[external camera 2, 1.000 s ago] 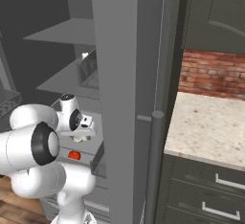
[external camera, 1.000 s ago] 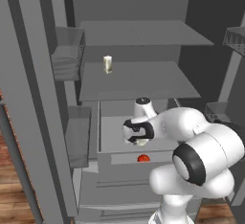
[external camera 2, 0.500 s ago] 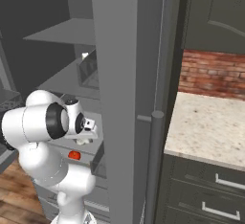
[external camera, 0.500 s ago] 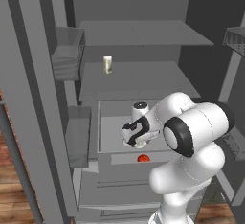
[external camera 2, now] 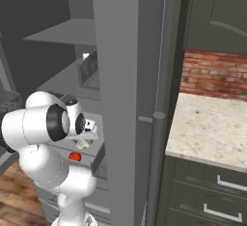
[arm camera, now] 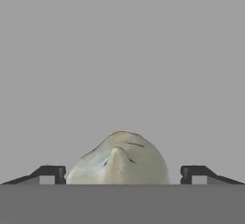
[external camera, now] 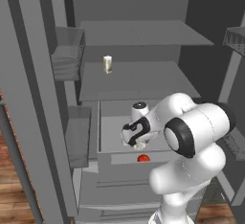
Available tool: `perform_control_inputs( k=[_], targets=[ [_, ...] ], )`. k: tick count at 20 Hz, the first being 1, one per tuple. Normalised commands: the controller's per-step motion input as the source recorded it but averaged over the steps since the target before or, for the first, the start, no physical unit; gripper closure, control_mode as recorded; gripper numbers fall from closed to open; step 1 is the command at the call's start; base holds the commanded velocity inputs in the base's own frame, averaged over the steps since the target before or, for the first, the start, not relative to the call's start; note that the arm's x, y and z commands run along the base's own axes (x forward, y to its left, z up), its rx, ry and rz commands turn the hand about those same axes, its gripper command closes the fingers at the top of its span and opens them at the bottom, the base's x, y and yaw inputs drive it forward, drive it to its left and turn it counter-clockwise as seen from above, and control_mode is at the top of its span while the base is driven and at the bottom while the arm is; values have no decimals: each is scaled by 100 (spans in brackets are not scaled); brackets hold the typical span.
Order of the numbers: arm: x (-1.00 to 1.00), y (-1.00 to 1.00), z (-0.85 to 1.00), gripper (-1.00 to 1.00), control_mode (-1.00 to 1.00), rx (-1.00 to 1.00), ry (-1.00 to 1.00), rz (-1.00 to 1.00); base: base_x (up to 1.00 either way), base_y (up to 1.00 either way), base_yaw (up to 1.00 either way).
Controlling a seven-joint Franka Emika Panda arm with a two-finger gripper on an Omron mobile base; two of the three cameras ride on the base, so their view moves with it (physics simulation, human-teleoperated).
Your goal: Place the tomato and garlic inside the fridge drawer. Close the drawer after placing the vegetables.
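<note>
The garlic (arm camera: 119, 163), a whitish-grey bulb, lies between my gripper's (arm camera: 122, 174) spread fingertips, with a small gap at the right tip. In the left base view my gripper (external camera: 136, 140) reaches down into the pulled-out fridge drawer (external camera: 111, 122), and the garlic (external camera: 140, 145) sits just under it near the drawer's front wall. The tomato (external camera: 142, 158) shows red through the drawer's translucent front, just below the hand. From the right, the gripper (external camera 2: 87, 137) hangs over the garlic (external camera 2: 83, 145) and the tomato (external camera 2: 74, 157).
A small cream carton (external camera: 107, 64) stands on the fridge shelf (external camera: 143, 82) above the drawer. The open fridge door (external camera: 33, 103) with its bins is at the left. A stone counter (external camera 2: 212, 123) with grey drawers lies to the right of the fridge.
The hand has stayed about where it was over the garlic, while the upper arm has swung round. The tomato and the drawer have stayed put.
</note>
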Motion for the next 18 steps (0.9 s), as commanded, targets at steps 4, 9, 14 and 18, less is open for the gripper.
perform_control_inputs(
  k=[4, 9, 14, 18],
  targets=[
    [6, 0, 58, -100, -100, 0, -5, 0, 0, 0, 0],
    [-21, 6, 93, -100, -100, 0, -12, 0, 0, 0, 0],
    [-87, 41, 82, -100, -100, 0, -19, 0, 0, 0, 0],
    [-100, 45, 47, -100, -100, 0, -9, 0, 0, 0, 0]
  ],
)
